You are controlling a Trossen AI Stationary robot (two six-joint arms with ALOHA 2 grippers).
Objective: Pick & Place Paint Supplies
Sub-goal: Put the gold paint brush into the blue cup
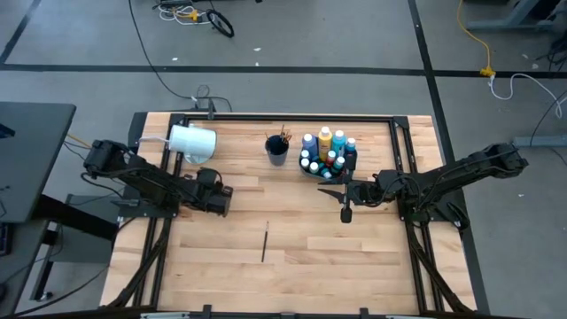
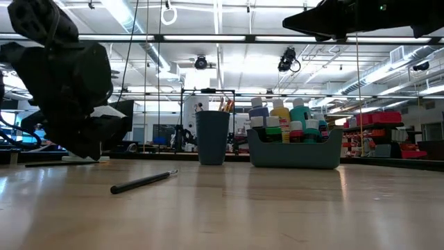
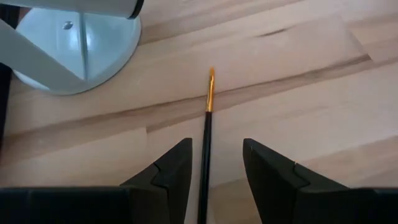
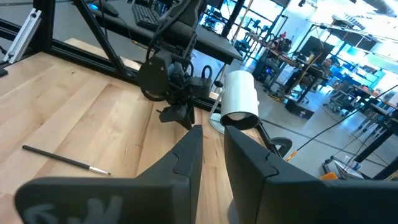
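**Two brushes left out, both arms holding off**

One loose brush (image 1: 265, 242) lies flat mid-table, well apart from both grippers; another lies under the L one. Other supplies look sorted: bottles (image 1: 326, 151) packed in the caddy (image 2: 295, 154) at the back, more brushes standing in the dark cup (image 1: 276, 149) beside it.

L gripper (image 1: 220, 199) hovers w/ fingers (image 3: 171, 171) parted, nothing between them; seen from its wrist, that second brush runs along the gap but is down on the wood, not pinched. R gripper (image 1: 346, 206) sits near the caddy, fingers (image 4: 186, 158) a narrow slit apart, empty.

Risks, as I judge: brush is thin and round, so a slightly off-centre close could roll it away or snap shut above it. Fingertips may scrape the wood going that low. R arm is close enough to the caddy to knock bottles if it swings.

Table (image 1: 354, 266) is pale wood planks in a black frame; white cylinder (image 1: 193, 142) near the L arm. Beyond: grey floor w/ cables, bright workshop, shelving, ceiling lights
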